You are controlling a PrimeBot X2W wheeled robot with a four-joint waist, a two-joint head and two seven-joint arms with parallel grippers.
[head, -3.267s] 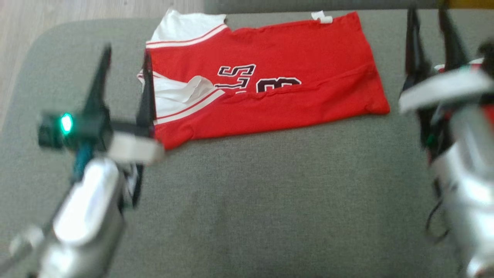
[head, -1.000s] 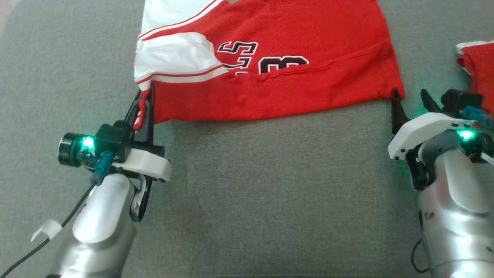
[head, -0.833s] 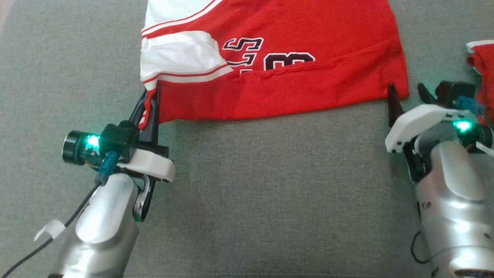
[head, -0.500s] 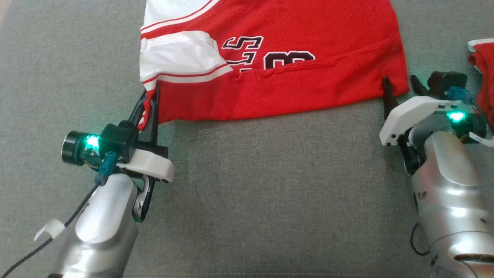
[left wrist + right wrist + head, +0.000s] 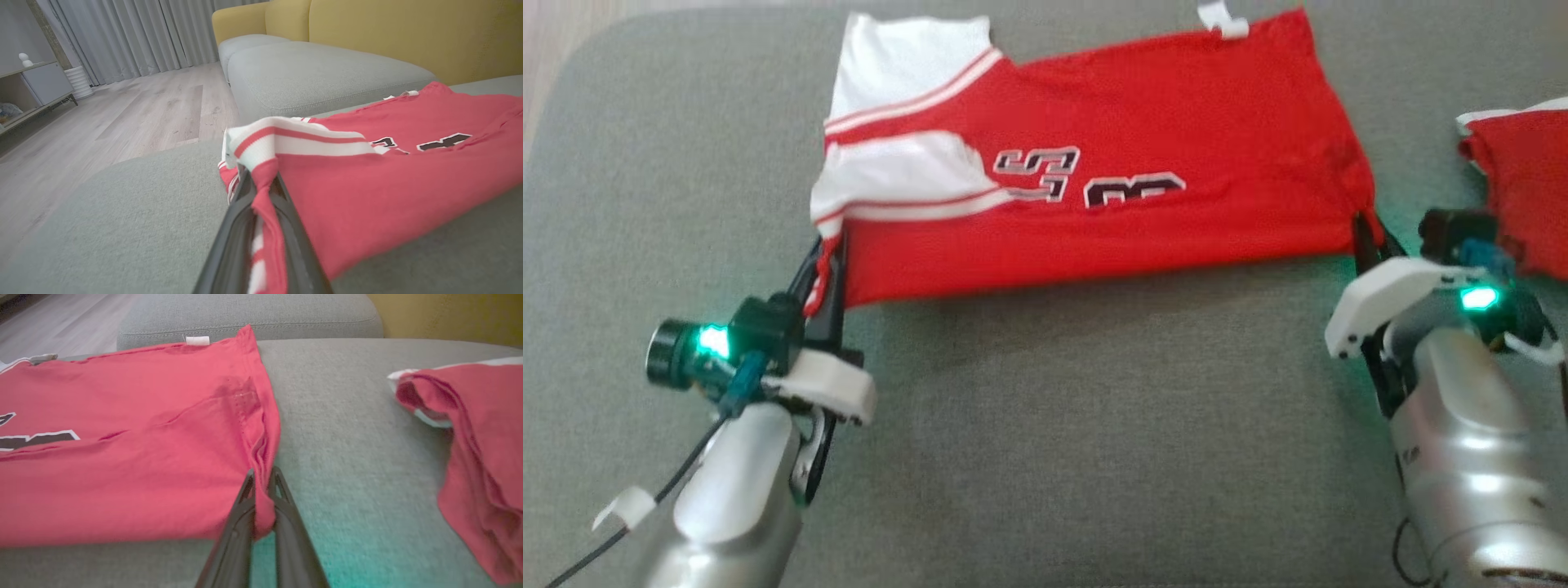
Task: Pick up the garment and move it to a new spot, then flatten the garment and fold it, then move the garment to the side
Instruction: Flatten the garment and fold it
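Right gripper (image 5: 261, 479) pinching red garment (image 5: 135, 457) corner; second red garment (image 5: 478, 457) well apart.

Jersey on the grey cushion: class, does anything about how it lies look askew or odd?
Yes. On the jersey, a white striped flap is turned over onto the red front at the left end, and a fold hides the lower half of the lettering.

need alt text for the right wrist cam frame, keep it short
The right pincer is shut on the near corner of a red jersey lying flat on a grey sofa cushion. A second red garment lies bunched apart to the right, and a small white tag sticks out at the jersey's far edge.
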